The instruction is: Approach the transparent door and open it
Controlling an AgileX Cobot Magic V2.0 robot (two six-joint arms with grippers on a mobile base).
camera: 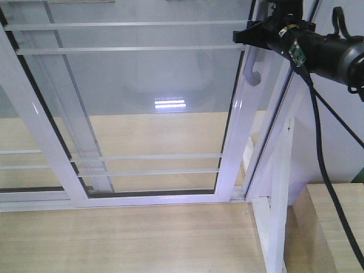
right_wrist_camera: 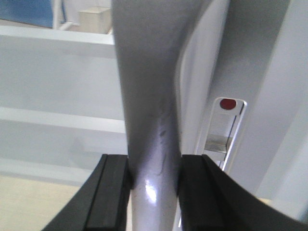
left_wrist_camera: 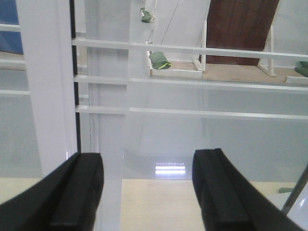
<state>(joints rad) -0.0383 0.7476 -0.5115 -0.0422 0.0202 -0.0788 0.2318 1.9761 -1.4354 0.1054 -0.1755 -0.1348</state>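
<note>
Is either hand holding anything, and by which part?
The right hand grips the transparent door's grey handle, on its shaft above the curved lower end. The left hand is open and empty.

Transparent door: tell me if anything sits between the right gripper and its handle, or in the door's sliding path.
Nothing visible does. The right gripper is shut on the grey handle of the transparent door; the floor track alongside shows no object, as far as the front view reaches.
</note>
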